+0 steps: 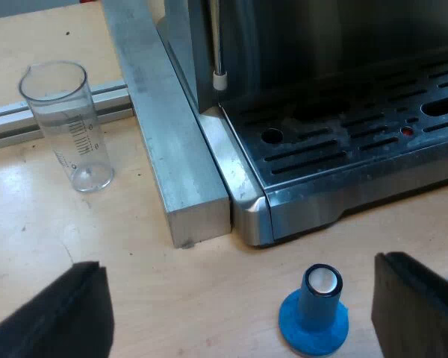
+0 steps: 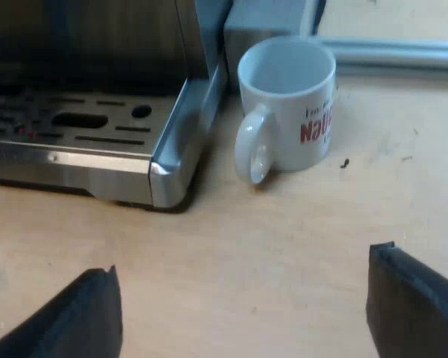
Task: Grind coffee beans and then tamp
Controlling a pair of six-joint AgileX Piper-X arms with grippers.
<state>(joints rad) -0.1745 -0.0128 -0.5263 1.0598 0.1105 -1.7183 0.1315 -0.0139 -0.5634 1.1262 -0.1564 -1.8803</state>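
The tamper (image 1: 314, 312) is blue all over: a wide round foot, a narrower cylindrical stem rising from it, and a pale disc set into the stem's top end. It stands on its foot on the wooden table (image 1: 30, 224), so its long axis is vertical and the pale end points straight up (towards the camera on the left wrist). It sits near the front edge of the espresso machine (image 1: 336, 89), apart from the slotted drip tray (image 1: 343, 153) and not touching it.

The left gripper (image 1: 239, 280) hangs over the table with its two black fingers (image 1: 60, 313) spread wide and nothing between them gripped. The tamper stands in the gap, much closer to one finger than the other and clear of both.

Beside the machine's corner a square metal bar (image 1: 172, 149) lies along its side, and beyond the bar a clear measuring glass (image 1: 66, 123) with a printed scale stands upright. A thin steam wand (image 1: 219, 71) with a white tip hangs above the tray.

The right gripper (image 2: 243, 276) is likewise released, its fingers (image 2: 411, 306) far apart over bare tabletop. Ahead of it a white mug (image 2: 287, 104) with red lettering stands upright just beside the machine's other front corner, handle turned towards the gripper.

Counted: one tamper, one measuring glass, one mug, one machine.
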